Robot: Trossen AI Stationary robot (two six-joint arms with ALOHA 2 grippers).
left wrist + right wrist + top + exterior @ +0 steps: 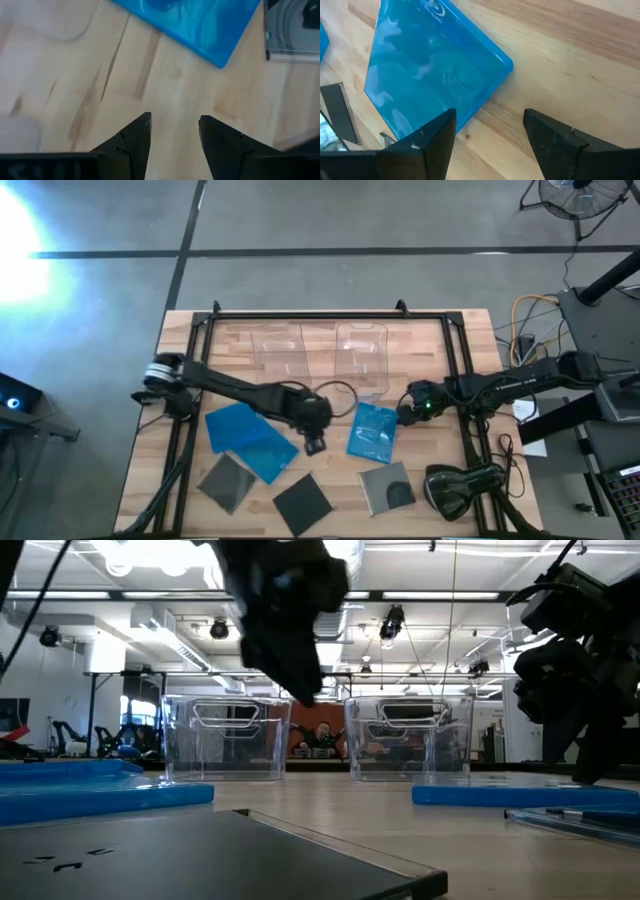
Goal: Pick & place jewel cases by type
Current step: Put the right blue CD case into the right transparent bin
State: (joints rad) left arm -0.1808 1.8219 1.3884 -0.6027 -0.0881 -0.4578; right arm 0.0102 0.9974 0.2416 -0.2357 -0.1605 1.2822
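Three translucent blue jewel cases lie flat on the wooden table: two overlapping on the left (250,438) and one right of the middle (375,430). Three dark grey cases lie along the near side (228,480) (303,502) (387,488). My left gripper (315,442) (175,130) hangs open above bare wood, with a corner of the single blue case (200,25) ahead of it. My right gripper (403,412) (490,125) is open beside that blue case (430,75), at its right edge. In the low view both grippers (300,680) (575,740) hang above the tabletop.
Two clear plastic bins (275,355) (360,355) stand side by side on the far side of the table. A bulky black curved device (460,485) sits at the near right corner. A black frame (300,315) runs round the table's edges. A person (320,735) shows far behind the bins.
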